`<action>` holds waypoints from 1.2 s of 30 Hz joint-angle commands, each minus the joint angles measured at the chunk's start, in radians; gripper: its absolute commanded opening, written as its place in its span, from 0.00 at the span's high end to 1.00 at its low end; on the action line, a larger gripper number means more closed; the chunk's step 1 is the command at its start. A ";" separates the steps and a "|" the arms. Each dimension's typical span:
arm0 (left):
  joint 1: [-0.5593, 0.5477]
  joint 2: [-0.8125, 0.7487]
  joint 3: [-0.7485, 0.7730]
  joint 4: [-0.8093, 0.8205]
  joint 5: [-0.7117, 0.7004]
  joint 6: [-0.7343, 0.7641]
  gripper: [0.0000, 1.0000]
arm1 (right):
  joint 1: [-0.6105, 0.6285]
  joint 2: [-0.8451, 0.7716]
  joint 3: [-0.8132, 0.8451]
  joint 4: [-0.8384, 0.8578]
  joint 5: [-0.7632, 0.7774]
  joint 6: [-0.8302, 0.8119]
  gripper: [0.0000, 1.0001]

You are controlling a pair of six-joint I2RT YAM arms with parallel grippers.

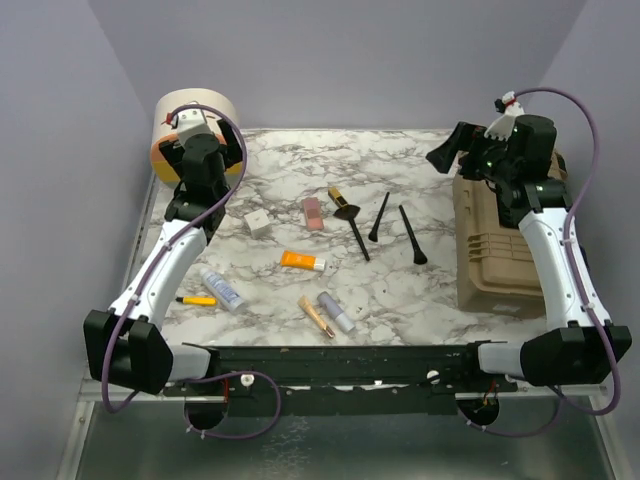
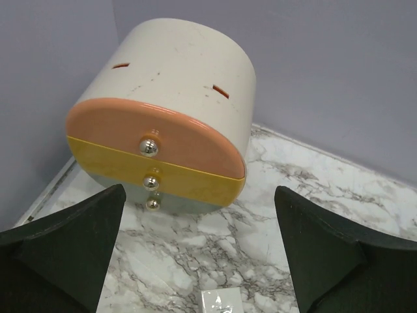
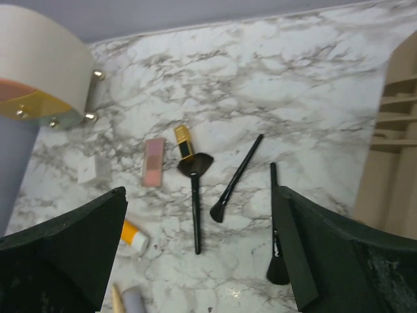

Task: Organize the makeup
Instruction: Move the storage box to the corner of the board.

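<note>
Basically nothing done yet: brushes (image 1: 380,217), orange tube (image 1: 302,262), palette (image 1: 313,213) all loose on the table (image 1: 420,290). Left gripper (image 2: 199,194), right gripper (image 3: 199,191) spread wide, holding nothing.

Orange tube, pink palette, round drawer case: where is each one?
orange tube (image 1: 298,261): top view, middle of its orange body.
pink palette (image 3: 154,171): right wrist view, centre of its face.
round drawer case (image 2: 186,134): left wrist view, on its pink drawer front.

The marbled surface (image 1: 330,160) carries a cream-and-orange round case (image 1: 195,110) in its far left corner and a tan toolbox (image 1: 500,250) along its right edge. Between them lie loose cosmetics — white cube (image 1: 258,222), pink palette (image 1: 313,213), gold tube (image 1: 337,196), black brushes (image 1: 379,217), orange tube (image 1: 302,262), whitish tube (image 1: 222,290), yellow pen (image 1: 197,300), lilac tube (image 1: 336,312).
</note>
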 commanded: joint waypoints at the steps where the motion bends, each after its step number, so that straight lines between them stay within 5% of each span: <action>1: 0.001 -0.037 0.022 0.035 -0.079 -0.032 0.01 | -0.002 0.055 0.031 -0.022 -0.289 0.051 0.00; 7: 0.001 -0.058 0.024 0.035 0.180 0.130 0.01 | 0.001 0.096 0.057 -0.042 -0.414 0.036 0.00; 14: 0.009 -0.092 -0.012 0.007 0.099 0.002 0.01 | 0.004 0.096 0.061 -0.066 -0.437 0.028 0.00; 21: 0.037 -0.013 0.092 -0.113 0.014 0.076 0.01 | 0.047 0.109 0.097 -0.090 -0.425 0.058 0.00; 28: 0.154 0.023 0.173 -0.220 0.248 -0.039 0.01 | 0.113 0.127 0.110 -0.083 -0.399 0.075 0.00; 36: 0.309 0.098 0.289 -0.303 0.323 -0.056 0.01 | 0.244 0.206 0.177 -0.079 -0.338 0.104 0.00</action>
